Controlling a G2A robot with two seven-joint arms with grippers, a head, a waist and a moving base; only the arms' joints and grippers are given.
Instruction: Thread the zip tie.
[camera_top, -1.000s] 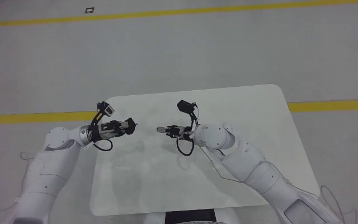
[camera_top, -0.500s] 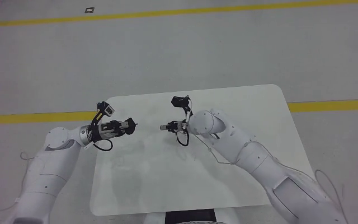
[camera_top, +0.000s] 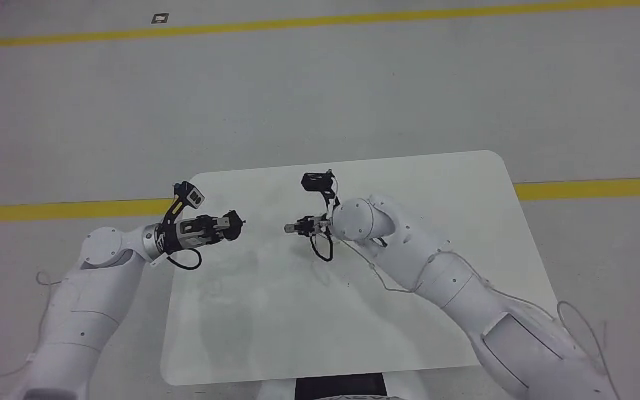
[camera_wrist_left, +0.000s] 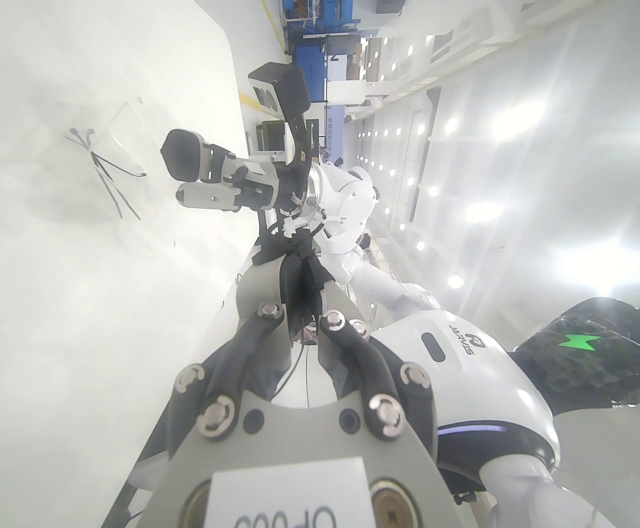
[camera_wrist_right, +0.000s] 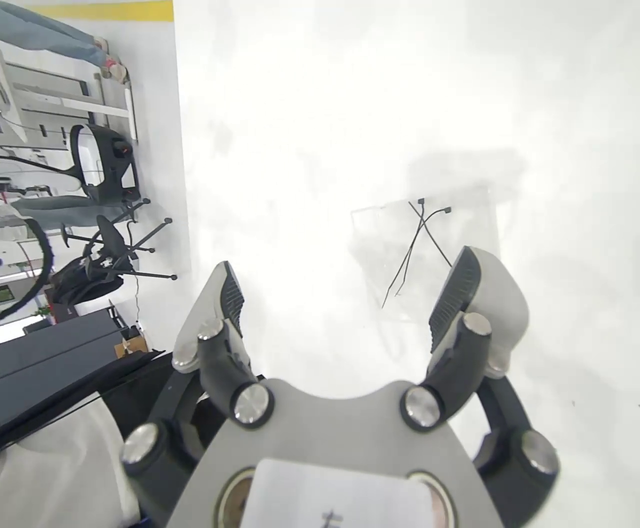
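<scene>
1. Hovering above the left part of the tabletop (camera_top: 450, 250), nearer its far edge than its near edge: both grippers, tips facing each other with a gap between them.
2. Left gripper (camera_wrist_left: 299, 282): pincer narrow, fingers pressed together. Cannot tell whether anything thin is pinched between them.
3. Right gripper (camera_wrist_right: 345, 280): pincer wide, ribbed pads (camera_wrist_right: 457, 290) well apart, nothing between them.
4. Zip ties (camera_wrist_right: 420, 240): thin black strips lying crossed over one another inside a clear tray (camera_wrist_right: 370, 220). Two heads are at one end of the pile and their tails fan out at the other; a third tie lies the other way round.
5. Clear tray sits flat on the tabletop, ahead of and below the open right gripper, apart from both pads. The left wrist view shows the same tray off to one side of the right gripper, with neither gripper touching it.
6. Exact tray position relative to the tabletop's corners: cannot tell, since it barely shows from above.
7. Yellow floor lines (camera_top: 300, 22) run past the table on the far side and on both ends.
</scene>
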